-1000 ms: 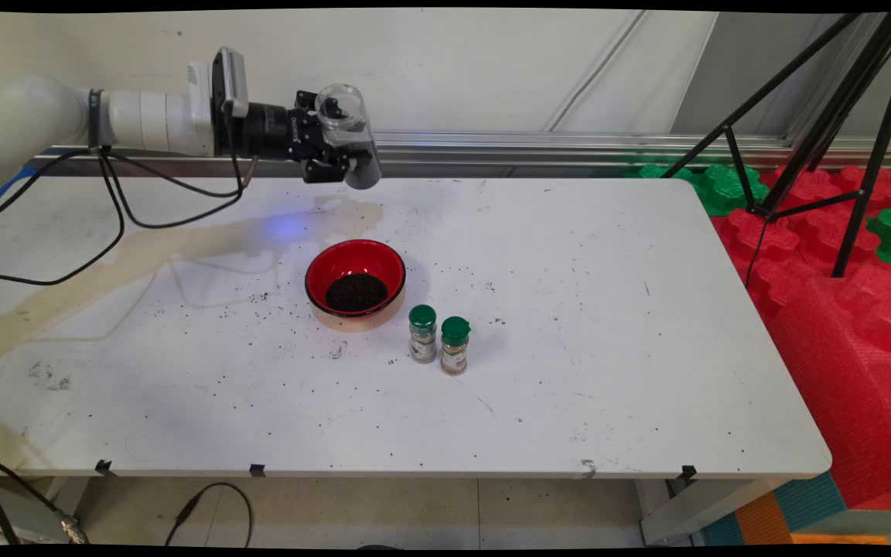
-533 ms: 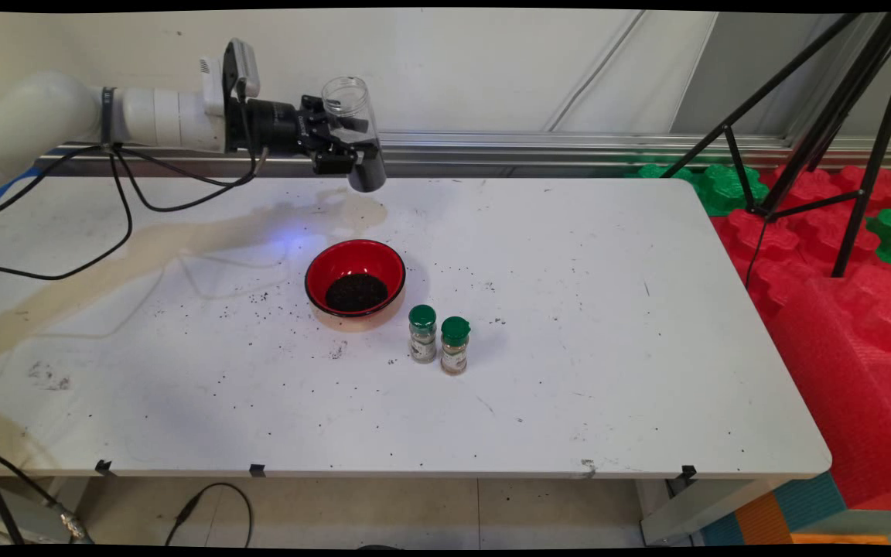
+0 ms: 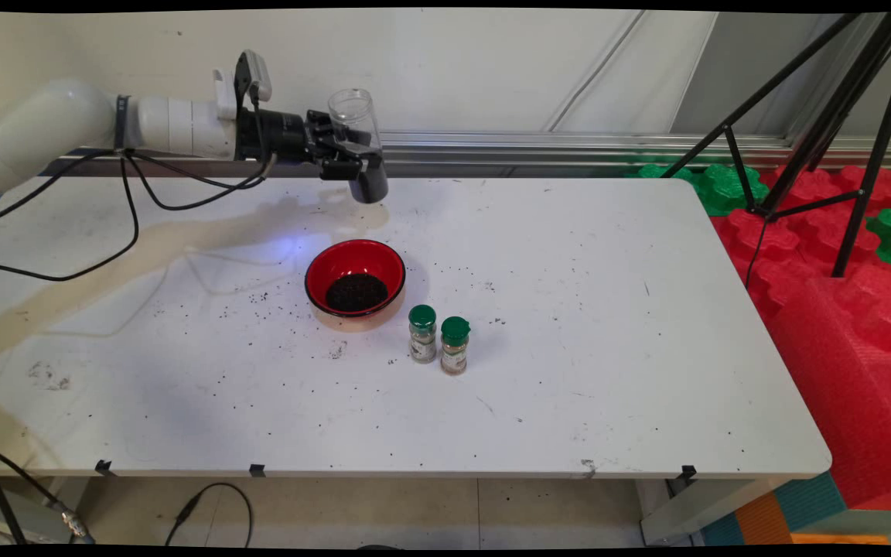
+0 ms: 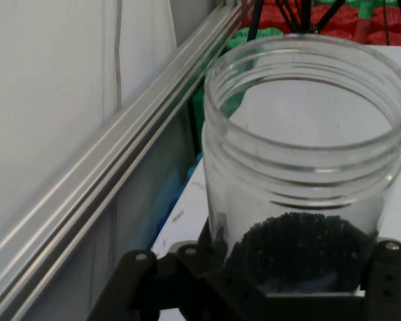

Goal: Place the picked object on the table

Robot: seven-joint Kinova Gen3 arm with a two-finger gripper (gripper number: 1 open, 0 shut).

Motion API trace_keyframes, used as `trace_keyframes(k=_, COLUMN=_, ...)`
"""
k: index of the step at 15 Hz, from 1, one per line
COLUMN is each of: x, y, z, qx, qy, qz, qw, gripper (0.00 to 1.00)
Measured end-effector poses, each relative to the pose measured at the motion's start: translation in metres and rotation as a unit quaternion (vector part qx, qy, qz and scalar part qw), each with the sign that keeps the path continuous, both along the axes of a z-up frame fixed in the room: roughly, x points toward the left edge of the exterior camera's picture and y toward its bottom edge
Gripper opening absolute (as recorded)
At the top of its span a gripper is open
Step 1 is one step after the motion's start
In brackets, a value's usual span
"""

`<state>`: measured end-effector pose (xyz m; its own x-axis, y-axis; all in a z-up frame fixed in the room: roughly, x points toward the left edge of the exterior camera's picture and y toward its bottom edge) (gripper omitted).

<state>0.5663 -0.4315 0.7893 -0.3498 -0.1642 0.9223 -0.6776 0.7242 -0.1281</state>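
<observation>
Gripper up at far edge of tabletop, fingers clamped on clear jar w/ dark grains at bottom, red bowl just nearer, below.

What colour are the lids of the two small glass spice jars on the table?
Green, on both small glass spice jars; the main view shows it best.

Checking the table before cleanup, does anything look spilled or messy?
Yes. Dark grains are scattered on the white table around the red bowl.
</observation>
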Motion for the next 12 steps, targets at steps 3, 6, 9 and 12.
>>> trace_keyframes(k=3, x=0.002, y=-0.002, z=-0.008, qx=0.012, qy=0.002, qz=0.003, qw=0.9999, gripper=0.00)
trace_keyframes(k=6, x=0.003, y=-0.004, z=-0.016, qx=0.024, qy=0.005, qz=0.005, qw=0.9997, gripper=0.00)
trace_keyframes(k=9, x=0.003, y=-0.006, z=-0.024, qx=0.035, qy=0.007, qz=0.006, qw=0.9993, gripper=0.00)
trace_keyframes(k=12, x=0.002, y=-0.008, z=-0.034, qx=0.045, qy=0.008, qz=0.005, qw=0.9990, gripper=0.00)
